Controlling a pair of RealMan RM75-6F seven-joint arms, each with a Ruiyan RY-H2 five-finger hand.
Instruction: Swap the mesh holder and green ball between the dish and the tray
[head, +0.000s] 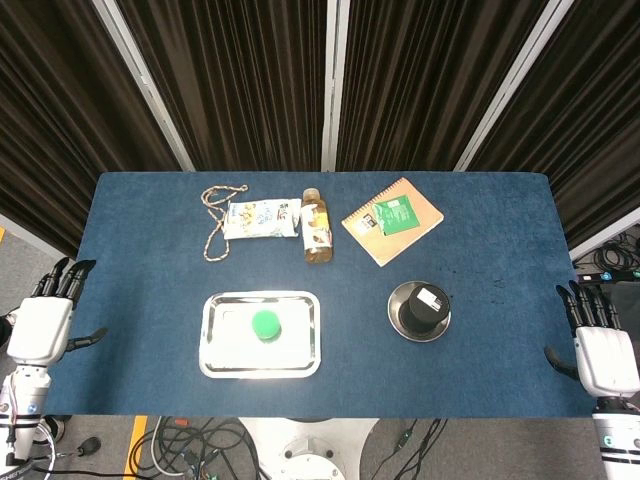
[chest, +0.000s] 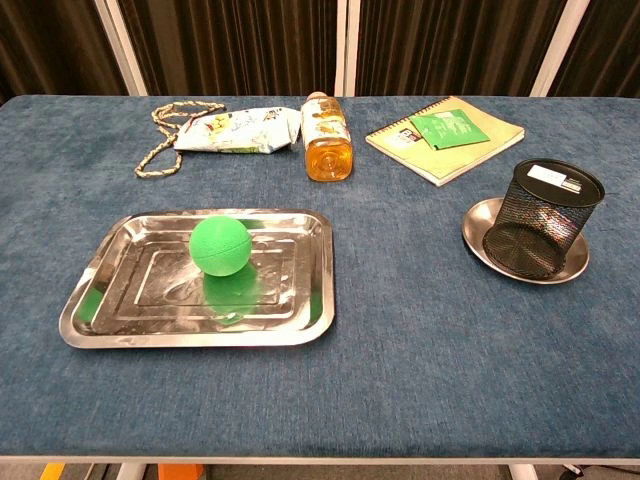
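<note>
A green ball (head: 266, 325) (chest: 220, 245) lies in the shiny metal tray (head: 225, 355) (chest: 120, 315) on the left half of the blue table. To the right, a black mesh holder (head: 420, 307) (chest: 540, 220) stands upside down in a small metal dish (head: 402, 326) (chest: 478, 228). My left hand (head: 42, 325) hangs off the table's left edge, fingers apart, holding nothing. My right hand (head: 603, 350) hangs off the right edge, likewise spread and empty. Neither hand shows in the chest view.
Along the back of the table lie a rope (head: 215, 222) (chest: 165, 140), a snack bag (head: 262, 218) (chest: 235, 131), an amber bottle (head: 317, 228) (chest: 328, 140) on its side and a spiral notebook (head: 395, 222) (chest: 450, 138) with a green packet (chest: 448, 128) on it.
</note>
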